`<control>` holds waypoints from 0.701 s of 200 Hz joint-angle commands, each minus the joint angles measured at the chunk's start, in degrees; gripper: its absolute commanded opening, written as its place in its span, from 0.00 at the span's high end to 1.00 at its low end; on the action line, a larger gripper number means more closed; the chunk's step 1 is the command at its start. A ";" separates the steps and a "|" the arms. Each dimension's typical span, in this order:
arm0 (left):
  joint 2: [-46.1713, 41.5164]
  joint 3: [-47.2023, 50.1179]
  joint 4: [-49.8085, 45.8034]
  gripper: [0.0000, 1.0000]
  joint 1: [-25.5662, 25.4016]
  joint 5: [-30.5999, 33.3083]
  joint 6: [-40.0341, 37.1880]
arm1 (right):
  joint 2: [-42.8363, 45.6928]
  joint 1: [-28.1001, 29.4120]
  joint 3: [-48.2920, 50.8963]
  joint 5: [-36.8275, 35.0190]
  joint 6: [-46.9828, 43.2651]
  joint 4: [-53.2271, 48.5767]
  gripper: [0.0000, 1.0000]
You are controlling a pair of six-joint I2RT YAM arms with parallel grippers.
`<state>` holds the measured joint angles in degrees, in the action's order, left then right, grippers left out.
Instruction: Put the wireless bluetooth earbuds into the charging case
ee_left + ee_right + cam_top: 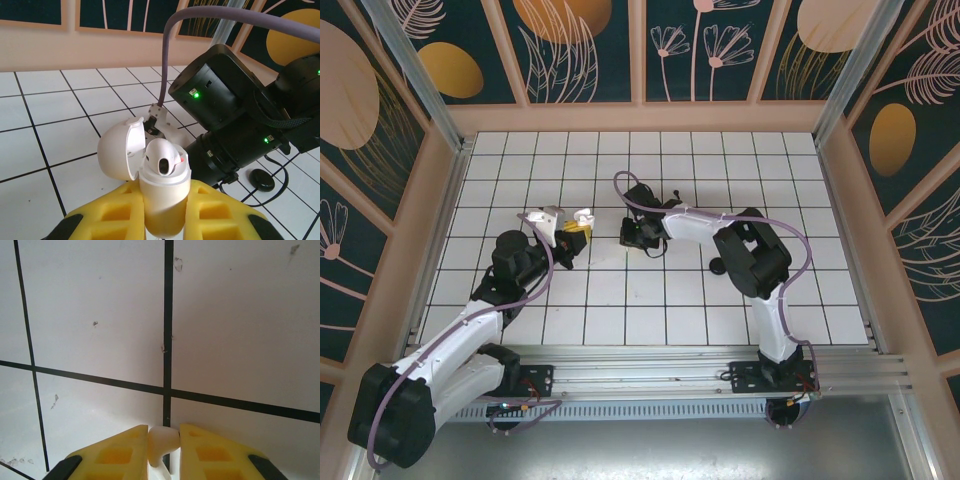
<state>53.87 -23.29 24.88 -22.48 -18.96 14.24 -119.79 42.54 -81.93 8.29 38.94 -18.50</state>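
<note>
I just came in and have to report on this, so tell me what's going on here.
Two robot arms are loading earbuds into a case. The left gripper holds the white charging case, lid open, with one white earbud already seated in it. The right gripper, a little apart, pinches a small white piece, apparently the second earbud, over the tiled table. That one is not yet in the case.

Overhead camera looks steeply down from the near side onto the tiled table (650, 170). The right wrist camera sees those tiles close up.
</note>
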 commanded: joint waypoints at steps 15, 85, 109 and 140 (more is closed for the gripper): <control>-0.38 0.61 1.12 0.91 0.38 -0.89 -1.02 | 3.77 0.52 -0.56 -5.56 0.25 -3.33 0.82; 0.54 0.61 2.65 0.91 0.31 -3.05 -0.81 | 8.95 0.17 2.43 -8.91 1.31 -2.39 0.82; 1.38 0.77 3.90 0.91 0.33 -4.73 -0.94 | 10.02 0.17 2.57 -8.89 1.38 -2.94 0.82; 5.12 0.93 8.44 0.92 0.14 -8.89 -0.38 | 14.44 0.12 2.31 -11.96 1.39 -3.28 0.82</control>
<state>56.45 -23.00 27.62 -22.48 -23.40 14.22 -110.89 42.74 -79.90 -0.34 39.59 -20.27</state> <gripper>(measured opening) 0.143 0.181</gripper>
